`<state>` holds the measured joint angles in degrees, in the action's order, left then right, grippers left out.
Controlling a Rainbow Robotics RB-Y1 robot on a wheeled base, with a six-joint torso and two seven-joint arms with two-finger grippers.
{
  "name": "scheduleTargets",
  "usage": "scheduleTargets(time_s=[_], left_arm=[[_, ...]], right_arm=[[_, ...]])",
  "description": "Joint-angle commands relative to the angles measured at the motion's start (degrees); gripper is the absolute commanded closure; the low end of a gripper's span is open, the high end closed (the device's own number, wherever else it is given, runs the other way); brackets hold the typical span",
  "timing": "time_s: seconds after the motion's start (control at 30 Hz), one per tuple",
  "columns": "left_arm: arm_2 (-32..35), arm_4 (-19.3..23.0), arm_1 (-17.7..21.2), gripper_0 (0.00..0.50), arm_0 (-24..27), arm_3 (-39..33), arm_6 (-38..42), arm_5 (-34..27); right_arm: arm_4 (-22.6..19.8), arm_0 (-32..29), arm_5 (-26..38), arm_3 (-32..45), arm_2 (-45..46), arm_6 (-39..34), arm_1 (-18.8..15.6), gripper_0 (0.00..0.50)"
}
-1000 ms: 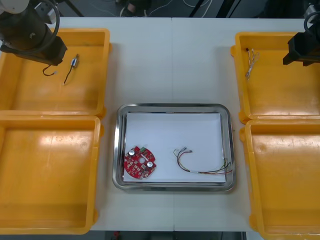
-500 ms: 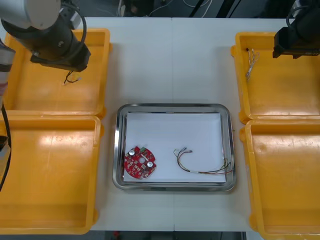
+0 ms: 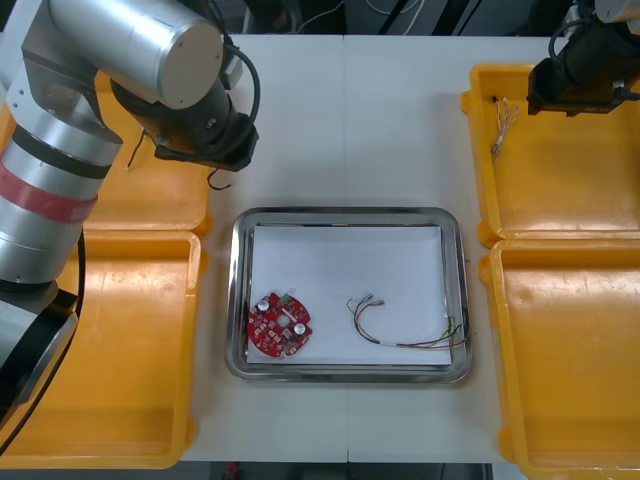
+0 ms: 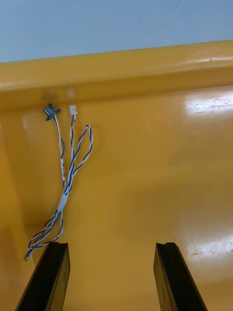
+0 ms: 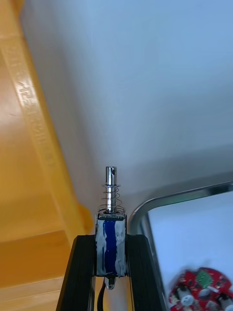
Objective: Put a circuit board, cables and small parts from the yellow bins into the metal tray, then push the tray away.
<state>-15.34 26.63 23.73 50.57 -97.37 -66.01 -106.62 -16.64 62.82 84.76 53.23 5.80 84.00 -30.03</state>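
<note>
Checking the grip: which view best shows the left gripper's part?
Left wrist view: the small metal part is clamped in the left gripper, unobstructed. Front view: the arm covers it, black lead dangling. Right wrist view: a cable.

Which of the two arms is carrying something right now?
The left gripper, its fingers shut on a small metal part near the tray; the right gripper hangs open and empty by the blue and white cable.

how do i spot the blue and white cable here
Go to the far yellow bin on the robot's right, where the open right gripper hovers. The blue and white cable lies in its far inner corner, alone. It is tightly twisted, unlike the loose red and yellow cable in the tray.
</note>
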Motion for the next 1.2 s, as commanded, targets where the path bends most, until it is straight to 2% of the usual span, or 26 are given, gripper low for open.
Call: scheduleTargets(time_s=[0.03, 0.47, 0.73, 0.9, 1.2], left_arm=[[-3.56, -0.71, -2.64, 0.500, -0.30, -2.47, 9.32, 1.59], [-11.56, -3.61, -3.26, 0.500, -7.77, -7.66, 12.83, 6.77], [-14.72, -5.89, -3.26, 0.500, -12.52, -8.01, 14.24, 12.93], [-16.65, -6.95, -3.26, 0.500, -14.36, -8.01, 15.03, 14.60], [-18.67, -8.09, -3.17, 0.495, -15.15, -8.01, 16.35, 15.65]], right_arm=[[0.47, 3.27, -1.17, 0.39, 2.02, -5.87, 1.11, 0.000], [2.93, 1.16, -1.17, 0.39, 4.31, -8.68, 4.36, 0.000], [3.11, 0.20, -2.23, 0.39, 6.59, -9.12, 4.54, 0.000], [3.63, -1.47, -5.92, 0.39, 6.68, -9.30, 4.54, 0.000], [4.16, -1.83, -8.47, -0.14, 6.59, -10.26, 4.98, 0.000]])
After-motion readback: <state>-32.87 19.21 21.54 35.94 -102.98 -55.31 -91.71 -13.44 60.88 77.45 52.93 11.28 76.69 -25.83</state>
